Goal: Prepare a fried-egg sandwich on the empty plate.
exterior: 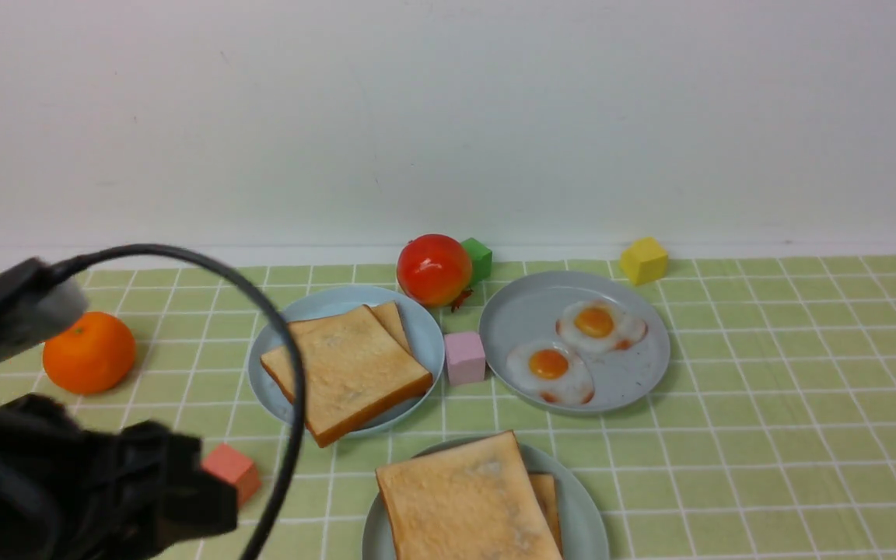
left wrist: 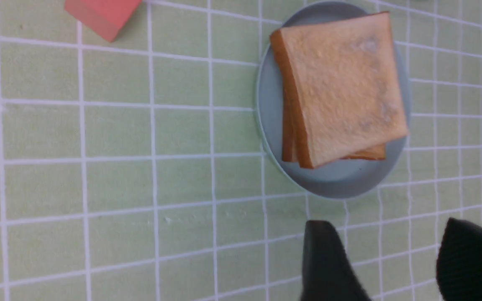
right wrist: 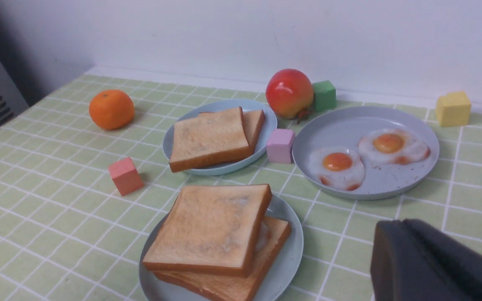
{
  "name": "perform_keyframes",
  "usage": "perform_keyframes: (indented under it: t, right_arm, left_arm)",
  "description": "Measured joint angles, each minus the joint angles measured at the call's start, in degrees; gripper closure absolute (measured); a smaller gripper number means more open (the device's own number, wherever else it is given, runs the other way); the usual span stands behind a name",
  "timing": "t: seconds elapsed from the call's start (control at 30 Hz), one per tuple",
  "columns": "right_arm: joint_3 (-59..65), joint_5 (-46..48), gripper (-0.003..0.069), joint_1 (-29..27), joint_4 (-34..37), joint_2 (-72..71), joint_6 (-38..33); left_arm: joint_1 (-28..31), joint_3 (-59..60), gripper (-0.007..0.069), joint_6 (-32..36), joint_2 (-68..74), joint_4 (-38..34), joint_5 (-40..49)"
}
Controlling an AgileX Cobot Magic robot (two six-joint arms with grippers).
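The sandwich (exterior: 467,498) is two golden toast slices stacked askew on the pale mint plate (exterior: 582,523) at the front centre. In the right wrist view (right wrist: 211,228) a sliver of glossy white shows between the slices. My left gripper (left wrist: 387,223) is open and empty, over bare cloth just beside the plate (left wrist: 333,184) and the sandwich (left wrist: 341,88). Its arm (exterior: 67,482) fills the lower left of the front view. My right gripper (right wrist: 400,223) is shut and empty, with its jaws together, to the right of the plate (right wrist: 292,246). It is out of the front view.
A grey plate (exterior: 627,385) at the back right holds two fried eggs (exterior: 549,365). A light-blue plate (exterior: 426,342) holds two plain toast slices (exterior: 347,369). Also here are a red fruit (exterior: 434,269), an orange (exterior: 89,351), and pink (exterior: 464,358), salmon (exterior: 232,470), green (exterior: 477,258) and yellow (exterior: 643,260) cubes.
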Motion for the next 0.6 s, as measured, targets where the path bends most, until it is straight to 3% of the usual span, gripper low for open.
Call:
perform_keyframes:
  t: [0.03, 0.2, 0.6]
  right_arm:
    - [0.19, 0.0, 0.0636, 0.0, 0.0, -0.58, 0.0]
    - [0.36, -0.71, 0.0669, 0.0, -0.9, -2.17, 0.0]
    - [0.41, -0.75, 0.0669, 0.0, -1.47, -2.17, 0.05]
  left_arm:
    - [0.0, 0.51, 0.031, -0.11, -1.89, -0.06, 0.57]
    - [0.0, 2.61, 0.0619, -0.37, -13.79, -0.06, 5.78]
    - [0.0, 2.67, 0.0638, -0.42, -18.91, 0.46, 6.65]
